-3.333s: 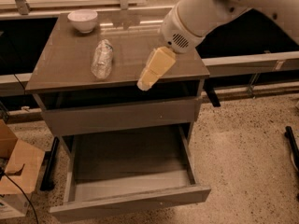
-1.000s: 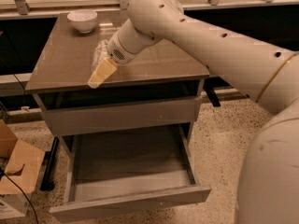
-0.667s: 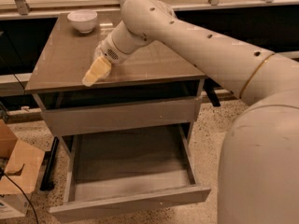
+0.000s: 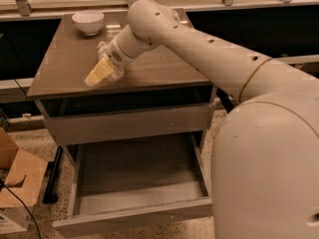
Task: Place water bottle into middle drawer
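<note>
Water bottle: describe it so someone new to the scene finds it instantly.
On the brown cabinet top above the open middle drawer, look left of centre, at the arm's pincer. The water bottle lies under it, small, clear and crinkled, partly hidden. Its only neighbour, the white bowl at the back left, is opaque and round.

water bottle [image 4: 118, 73] mostly hidden behind tool [image 4: 97, 74] over cabinet top [image 4: 64, 59], arm [image 4: 209, 49] cropped
</note>
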Robot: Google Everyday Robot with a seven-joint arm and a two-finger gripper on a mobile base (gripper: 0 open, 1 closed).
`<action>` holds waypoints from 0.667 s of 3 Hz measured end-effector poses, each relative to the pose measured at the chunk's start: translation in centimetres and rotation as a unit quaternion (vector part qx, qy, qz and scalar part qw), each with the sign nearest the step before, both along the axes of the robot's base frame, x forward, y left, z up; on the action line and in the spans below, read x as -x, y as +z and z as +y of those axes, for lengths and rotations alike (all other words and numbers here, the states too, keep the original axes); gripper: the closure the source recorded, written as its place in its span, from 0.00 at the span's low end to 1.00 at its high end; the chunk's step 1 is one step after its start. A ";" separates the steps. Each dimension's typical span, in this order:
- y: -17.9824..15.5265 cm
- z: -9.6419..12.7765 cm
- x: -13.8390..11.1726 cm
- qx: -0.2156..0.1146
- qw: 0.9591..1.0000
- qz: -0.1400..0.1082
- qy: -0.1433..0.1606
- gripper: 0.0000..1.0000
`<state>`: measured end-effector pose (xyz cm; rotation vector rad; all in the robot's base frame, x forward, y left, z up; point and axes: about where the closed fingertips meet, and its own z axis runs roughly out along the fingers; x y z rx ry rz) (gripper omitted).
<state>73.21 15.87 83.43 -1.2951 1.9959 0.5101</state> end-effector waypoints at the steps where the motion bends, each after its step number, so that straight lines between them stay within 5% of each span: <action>1: -0.3 0.0 -0.9 -0.008 1.000 0.006 -0.016 0.36; 2: 0.3 -0.1 -1.2 -0.009 1.000 0.002 -0.021 0.59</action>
